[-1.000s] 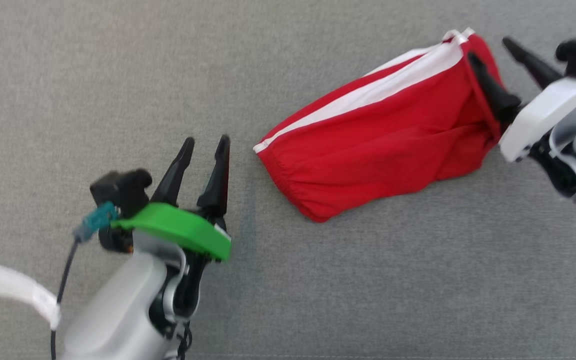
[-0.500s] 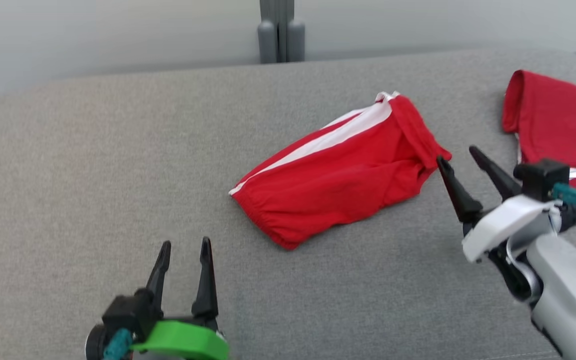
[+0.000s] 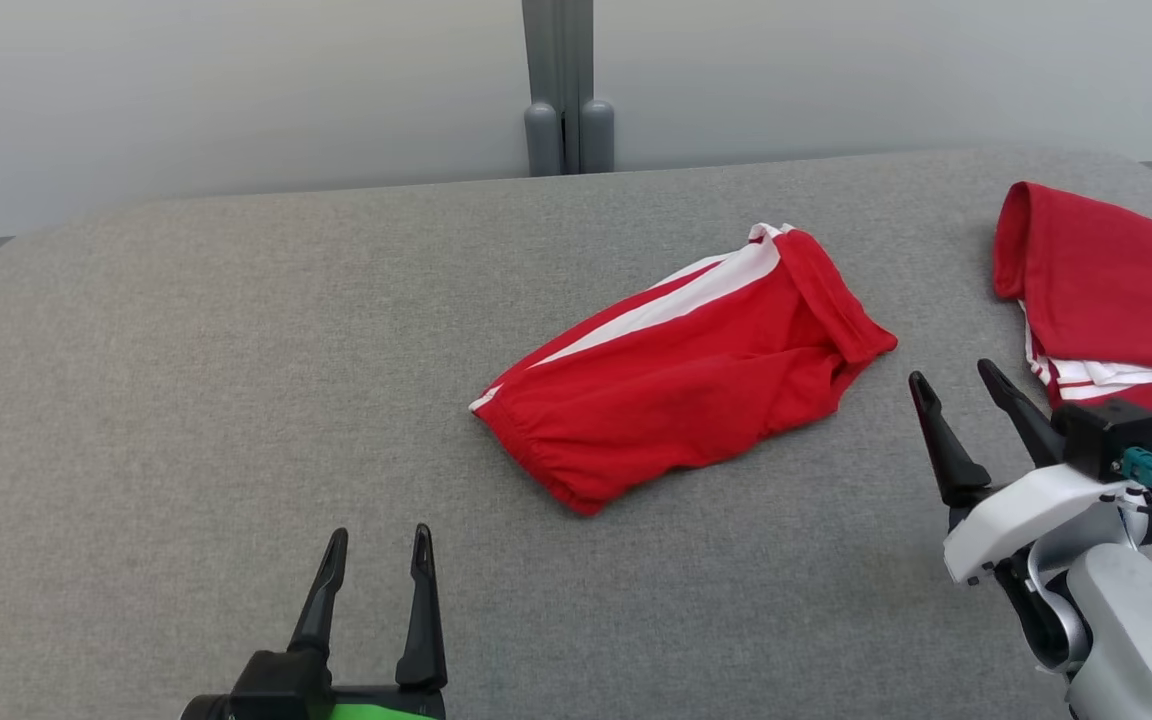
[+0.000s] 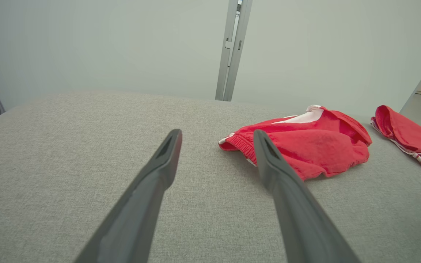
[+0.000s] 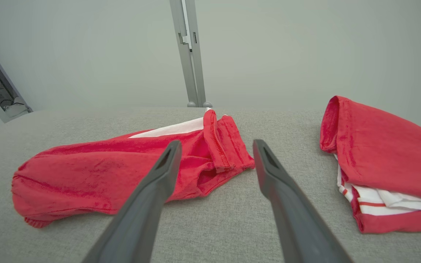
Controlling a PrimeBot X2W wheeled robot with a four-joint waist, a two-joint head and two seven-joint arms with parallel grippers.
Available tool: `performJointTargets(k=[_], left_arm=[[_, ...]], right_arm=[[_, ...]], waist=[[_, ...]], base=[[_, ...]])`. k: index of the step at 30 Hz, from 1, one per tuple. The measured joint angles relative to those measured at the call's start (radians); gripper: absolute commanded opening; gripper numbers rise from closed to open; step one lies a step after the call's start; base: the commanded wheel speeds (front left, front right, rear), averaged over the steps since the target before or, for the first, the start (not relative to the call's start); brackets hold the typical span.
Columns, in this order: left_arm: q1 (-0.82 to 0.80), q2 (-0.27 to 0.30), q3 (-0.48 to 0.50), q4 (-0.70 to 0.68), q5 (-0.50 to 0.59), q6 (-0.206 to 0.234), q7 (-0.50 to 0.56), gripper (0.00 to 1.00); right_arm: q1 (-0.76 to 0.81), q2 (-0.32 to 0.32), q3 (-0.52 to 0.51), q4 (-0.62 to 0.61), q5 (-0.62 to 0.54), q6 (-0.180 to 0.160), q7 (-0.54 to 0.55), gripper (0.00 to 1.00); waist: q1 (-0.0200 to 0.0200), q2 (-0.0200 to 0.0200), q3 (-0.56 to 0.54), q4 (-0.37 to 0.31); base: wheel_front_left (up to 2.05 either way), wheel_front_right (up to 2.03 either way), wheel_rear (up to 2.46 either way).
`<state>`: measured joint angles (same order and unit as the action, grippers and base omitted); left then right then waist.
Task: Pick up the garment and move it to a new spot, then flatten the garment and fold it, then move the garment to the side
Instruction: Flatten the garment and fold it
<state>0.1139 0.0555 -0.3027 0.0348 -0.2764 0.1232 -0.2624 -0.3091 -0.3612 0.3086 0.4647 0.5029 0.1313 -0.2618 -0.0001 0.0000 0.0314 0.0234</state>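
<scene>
A grey padded surface (image 3: 186,350) carries everything. The garment (image 3: 676,390), a pair of red shorts, lies doubled over on it, ahead and to the right of the left hand (image 3: 379,533) and ahead and to the left of the right hand (image 3: 952,373). A second piece, a folded red top (image 3: 1106,280), sits just past the right hand's outer side, apart from the shorts.

Both hands are empty, fingers spread wide, hovering near the cloth without touching it. The right hand is the closer one, with the shorts' leg end just beyond its fingertips. The left hand is farther back from the gathered end.

The fabric looks thin, light and limp. It will sag and drape from any pinch, slide easily over the grey weave, and is unlikely to be damaged by a firm grip. Lifted by a single point, it would probably fall open and lose its fold.

The elastic waistband (image 3: 536,470), nearest the left hand, is the thickest edge and the surest hold. The turned-back hem (image 3: 836,300), nearest the right hand, is a second raised lip that a finger could slip under. How many layers lie stacked there is hard to judge from these angles. The white stripe (image 3: 676,290) runs along the far side, away from both hands.
</scene>
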Motion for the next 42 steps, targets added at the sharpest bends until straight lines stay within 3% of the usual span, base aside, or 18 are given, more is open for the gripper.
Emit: performJointTargets(k=[8, 16, 27, 42], left_arm=[[-0.027, -0.004, -0.033, -0.02, 0.028, -0.008, 0.0, 1.0], [-0.091, -0.005, -0.095, -0.04, 0.004, 0.022, 0.0, 1.0], [-0.165, -0.005, -0.16, -0.047, -0.022, 0.043, 0.0, 1.0], [-0.208, -0.005, -0.183, -0.047, -0.016, 0.046, 0.0, 1.0]], right_arm=[[-0.147, -0.001, -0.009, 0.165, -0.019, 0.0, 0.0, 1.0], [-0.331, -0.064, 0.07, 0.337, 0.014, 0.0, 0.046, 1.0], [-0.485, -0.132, 0.202, 0.458, 0.101, 0.0, 0.08, 1.0], [-0.557, -0.195, 0.251, 0.553, 0.268, 0.0, 0.107, 1.0]], waist=[[0.0, 0.0, 0.05, 0.058], [0.0, 0.0, 0.135, 0.126], [0.0001, 0.0, 0.259, 0.208], [0.0001, 0.0, 0.361, 0.251]], base=[[0.0, 0.0, 0.0], [0.0, 0.0, 0.0], [0.0, 0.0, 0.0], [0.0, 0.0, 0.0]])
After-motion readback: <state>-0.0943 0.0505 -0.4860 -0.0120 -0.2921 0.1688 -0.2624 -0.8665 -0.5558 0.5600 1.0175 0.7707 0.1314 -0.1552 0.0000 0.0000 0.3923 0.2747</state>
